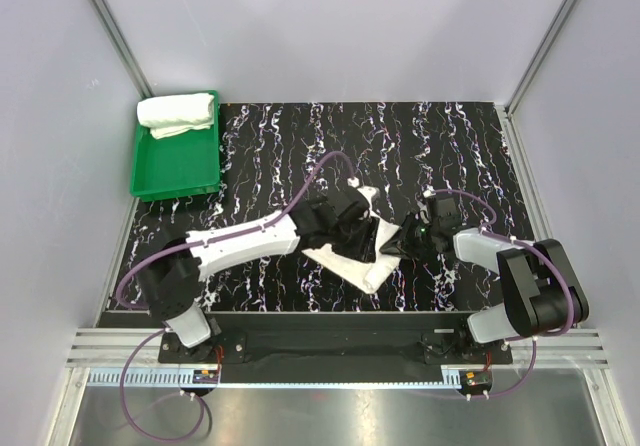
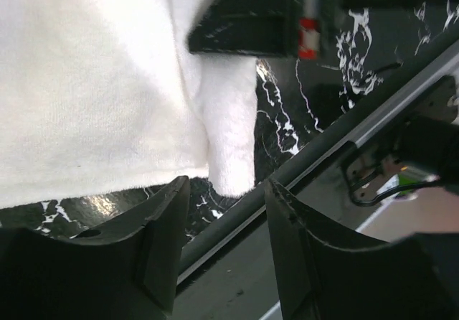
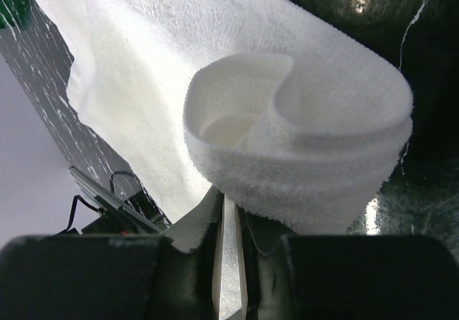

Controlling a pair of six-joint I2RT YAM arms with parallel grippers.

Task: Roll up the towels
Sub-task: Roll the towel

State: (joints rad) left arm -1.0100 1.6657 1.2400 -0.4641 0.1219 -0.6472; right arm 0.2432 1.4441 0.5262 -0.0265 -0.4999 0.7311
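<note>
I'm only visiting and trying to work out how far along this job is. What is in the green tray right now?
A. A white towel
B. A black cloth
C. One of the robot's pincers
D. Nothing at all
A: a bundled white towel lies at the far end of the green tray, while the other towel is out on the black marbled table between the two arms.

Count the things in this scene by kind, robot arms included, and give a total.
Robot arms: 2, left arm and right arm
Green tray: 1
White towels: 2, rolled towel in the tray, part-rolled towel between the arms
Total: 5
</note>
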